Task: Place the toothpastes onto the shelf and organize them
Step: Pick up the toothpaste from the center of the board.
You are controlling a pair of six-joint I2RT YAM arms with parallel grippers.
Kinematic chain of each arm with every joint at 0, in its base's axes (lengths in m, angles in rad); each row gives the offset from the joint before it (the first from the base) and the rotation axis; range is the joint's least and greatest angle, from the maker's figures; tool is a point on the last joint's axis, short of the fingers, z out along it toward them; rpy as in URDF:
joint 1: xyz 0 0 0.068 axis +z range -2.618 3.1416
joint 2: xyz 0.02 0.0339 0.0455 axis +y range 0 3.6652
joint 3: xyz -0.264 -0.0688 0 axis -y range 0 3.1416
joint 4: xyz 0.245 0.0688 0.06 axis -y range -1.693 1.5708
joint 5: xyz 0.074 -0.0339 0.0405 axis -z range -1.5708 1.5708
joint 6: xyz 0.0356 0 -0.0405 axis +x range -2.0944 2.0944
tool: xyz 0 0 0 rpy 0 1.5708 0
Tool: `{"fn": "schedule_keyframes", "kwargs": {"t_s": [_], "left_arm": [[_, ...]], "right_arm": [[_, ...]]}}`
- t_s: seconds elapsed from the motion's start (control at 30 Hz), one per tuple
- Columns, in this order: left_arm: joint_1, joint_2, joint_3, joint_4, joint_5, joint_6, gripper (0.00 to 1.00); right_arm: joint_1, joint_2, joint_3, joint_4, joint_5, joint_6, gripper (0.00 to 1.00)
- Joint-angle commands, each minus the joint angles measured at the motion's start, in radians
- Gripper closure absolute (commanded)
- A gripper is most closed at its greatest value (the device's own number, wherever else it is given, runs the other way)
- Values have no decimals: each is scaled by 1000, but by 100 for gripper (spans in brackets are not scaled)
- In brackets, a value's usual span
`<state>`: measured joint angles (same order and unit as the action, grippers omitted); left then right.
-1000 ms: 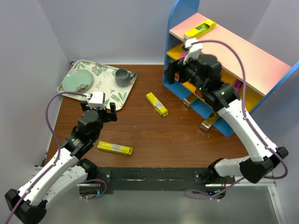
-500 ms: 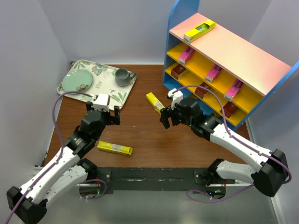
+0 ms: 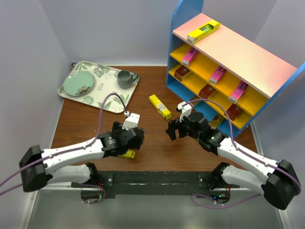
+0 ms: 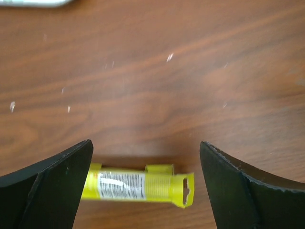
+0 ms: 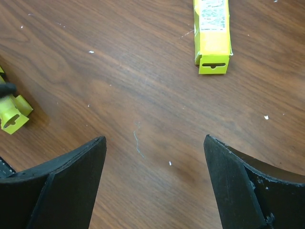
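A yellow toothpaste carton (image 3: 125, 154) lies near the table's front, partly hidden under my left gripper (image 3: 130, 144). In the left wrist view the carton (image 4: 138, 187) lies crosswise between the open fingers, on the table below them, and my left gripper (image 4: 145, 144) is empty. A second yellow carton (image 3: 159, 106) lies mid-table and shows ahead in the right wrist view (image 5: 212, 36). My right gripper (image 3: 174, 130) is open and empty over bare wood (image 5: 155, 138). The shelf (image 3: 238, 47) holds one yellow carton (image 3: 203, 30) on top, with pink (image 3: 218, 74) and dark red (image 3: 206, 90) cartons below.
A floral tray (image 3: 102, 98) at the back left holds a green plate (image 3: 78, 85) and a grey cup (image 3: 125, 78). Grey walls close in the left and back sides. The shelf fills the right back corner.
My right gripper has left the shelf and come down low over the table's middle. My left arm has swung right and forward, over the near yellow carton.
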<state>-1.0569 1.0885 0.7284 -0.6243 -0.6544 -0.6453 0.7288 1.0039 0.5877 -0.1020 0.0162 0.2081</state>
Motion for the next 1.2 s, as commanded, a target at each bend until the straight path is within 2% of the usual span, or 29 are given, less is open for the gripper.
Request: {"fn": "schedule_keyframes", "kwargs": {"t_s": [0.0,0.17,0.37,0.57,0.77,1.17], "left_arm": [[-167,150,74,-281,-224,-381,0],[-307,307,121,-366,-278,-496,0],[-371,465,166,-355,-278,-472,3],[-380,499,147,-252,-217,-395,7],[-382,522,121,-215,-165,-369,13],[-385,614,169,-380,-183,-519,18]], "right_arm": [[3,-37,-38,68,60,24,11],[4,-47,-63,58,94,28,11],[4,-54,-74,58,100,40,10],[3,-56,-69,47,108,42,10],[4,-57,-74,48,116,42,10],[3,-51,-77,54,117,47,10]]}}
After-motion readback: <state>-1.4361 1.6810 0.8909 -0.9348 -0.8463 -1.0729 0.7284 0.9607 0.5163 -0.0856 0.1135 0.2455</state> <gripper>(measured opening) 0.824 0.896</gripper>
